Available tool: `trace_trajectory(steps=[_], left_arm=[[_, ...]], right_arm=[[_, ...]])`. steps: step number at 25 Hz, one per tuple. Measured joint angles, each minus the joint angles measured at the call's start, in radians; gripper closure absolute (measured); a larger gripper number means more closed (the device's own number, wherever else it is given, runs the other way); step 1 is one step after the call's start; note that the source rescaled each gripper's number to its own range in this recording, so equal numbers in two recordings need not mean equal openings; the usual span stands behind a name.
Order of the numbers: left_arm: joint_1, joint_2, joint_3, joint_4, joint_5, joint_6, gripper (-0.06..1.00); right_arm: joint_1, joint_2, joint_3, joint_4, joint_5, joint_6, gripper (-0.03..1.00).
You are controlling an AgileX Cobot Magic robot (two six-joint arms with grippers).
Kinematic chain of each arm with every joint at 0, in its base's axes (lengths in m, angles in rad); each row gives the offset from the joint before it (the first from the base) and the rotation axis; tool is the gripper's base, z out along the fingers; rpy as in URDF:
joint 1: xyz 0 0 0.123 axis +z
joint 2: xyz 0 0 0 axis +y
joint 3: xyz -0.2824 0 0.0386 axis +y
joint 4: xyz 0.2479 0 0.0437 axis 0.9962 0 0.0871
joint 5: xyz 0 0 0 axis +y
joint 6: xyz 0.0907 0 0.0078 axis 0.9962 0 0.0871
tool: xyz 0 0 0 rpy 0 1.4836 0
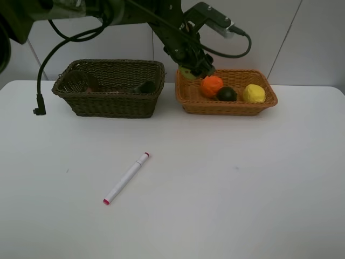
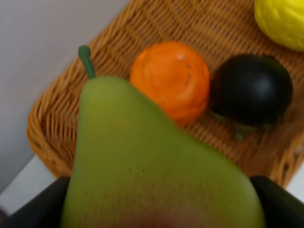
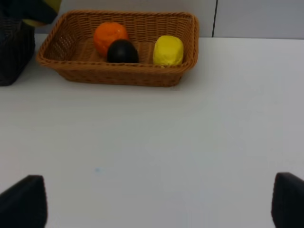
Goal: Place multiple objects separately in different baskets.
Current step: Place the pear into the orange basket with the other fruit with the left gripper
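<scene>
The left gripper [image 1: 190,69] hangs over the 9 o'clock end of the tan basket [image 1: 188,97], clenched around the green mango [image 2: 142,166]; its wrist view shows the fruit filling the space between the two dark fingers [image 2: 33,209], stem end pointing toward the basket's corner. In the high view only a sliver of the mango [image 1: 186,72] peeks out beneath the arm.

Inside the tan basket lie three fruits in a row: the orange [image 1: 212,86] nearest the gripper, the dark fruit [image 1: 227,94] touching it at its 3 o'clock, and the lemon [image 1: 254,93] just beside that, toward the 3 o'clock end. The right wrist view shows the same row, orange [image 3: 110,37], dark fruit [image 3: 122,51], lemon [image 3: 168,50], within the basket [image 3: 118,76].

The dark basket [image 1: 108,105] sits just beside the tan one, at its 9 o'clock; something dark lies inside near its 3 o'clock wall, too dim to name.

The marker [image 1: 126,178] lies alone on the table [image 1: 259,189], well apart from both baskets at their 6 o'clock, tilted with its capped red tip toward 7 o'clock.

The right gripper [image 3: 156,202] is released, its fingertips [image 3: 23,202] spread wide above bare table, near nothing.
</scene>
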State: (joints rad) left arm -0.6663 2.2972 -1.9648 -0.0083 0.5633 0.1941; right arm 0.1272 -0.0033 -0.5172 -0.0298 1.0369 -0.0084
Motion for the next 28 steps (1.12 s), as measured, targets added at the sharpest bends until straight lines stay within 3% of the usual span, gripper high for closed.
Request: trace_trajectory(steps=[5,10,28], left_arm=[[0.000,0.057,0.000,0.008,-0.156,0.002,0.03],[0.000,0.091,0.000,0.008,-0.243,0.006,0.03],[0.002,0.135,0.000,0.008,-0.311,0.038,0.00]], right_arm=[[0.000,0.000,0.000,0.000,0.000,0.000,-0.03],[0.000,0.000,0.000,0.000,0.000,0.000,-0.03],[0.000,0.000,0.000,0.000,0.000,0.000,-0.03]])
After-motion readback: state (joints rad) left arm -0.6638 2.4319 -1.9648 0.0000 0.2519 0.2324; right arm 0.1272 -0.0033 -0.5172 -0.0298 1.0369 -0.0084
